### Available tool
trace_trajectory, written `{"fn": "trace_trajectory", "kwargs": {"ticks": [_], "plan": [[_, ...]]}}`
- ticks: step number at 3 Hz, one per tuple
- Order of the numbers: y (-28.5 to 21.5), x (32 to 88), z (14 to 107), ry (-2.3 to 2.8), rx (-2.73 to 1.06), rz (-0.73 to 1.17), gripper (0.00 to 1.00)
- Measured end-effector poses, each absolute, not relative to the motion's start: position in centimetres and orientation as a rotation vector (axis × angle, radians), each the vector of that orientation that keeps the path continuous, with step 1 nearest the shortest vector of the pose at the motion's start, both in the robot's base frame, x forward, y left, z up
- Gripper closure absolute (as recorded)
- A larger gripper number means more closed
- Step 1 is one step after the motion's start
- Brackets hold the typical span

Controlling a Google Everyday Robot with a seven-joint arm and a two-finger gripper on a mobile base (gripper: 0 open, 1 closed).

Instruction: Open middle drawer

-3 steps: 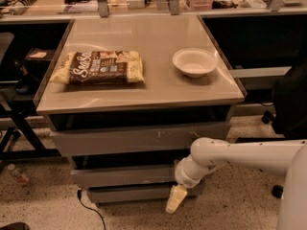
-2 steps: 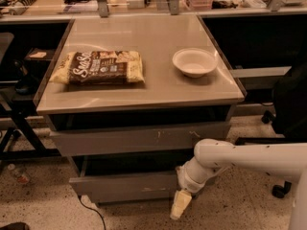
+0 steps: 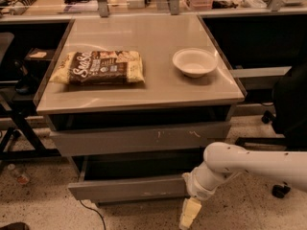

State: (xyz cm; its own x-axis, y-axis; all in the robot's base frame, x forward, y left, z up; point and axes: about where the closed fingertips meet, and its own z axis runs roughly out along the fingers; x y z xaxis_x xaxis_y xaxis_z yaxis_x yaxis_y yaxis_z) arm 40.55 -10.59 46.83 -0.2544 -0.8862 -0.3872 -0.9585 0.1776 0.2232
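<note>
middle drawer (image 3: pixel 127 188) pulled further out than before; gripper (image 3: pixel 189 214) just below its right corner, grip unclear.

Cream gripper (image 3: pixel 188 218) beside gray middle drawer (image 3: pixel 127 189); brown-and-yellow bag (image 3: pixel 98 67), white bowl (image 3: pixel 194 61).

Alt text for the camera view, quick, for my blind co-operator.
The middle drawer juts out, partly open, below the scratched top drawer. The end effector hangs beside the open drawer's right corner, pointing down. A chip bag and white bowl sit on the cabinet top.
</note>
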Motion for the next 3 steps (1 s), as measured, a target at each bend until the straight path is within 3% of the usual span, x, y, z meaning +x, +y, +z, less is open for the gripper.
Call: {"fn": "trace_trajectory", "kwargs": {"ticks": [3], "plan": [[-7.9,45.3,44.5,2.236,-1.814,0.637,0.0]]}}
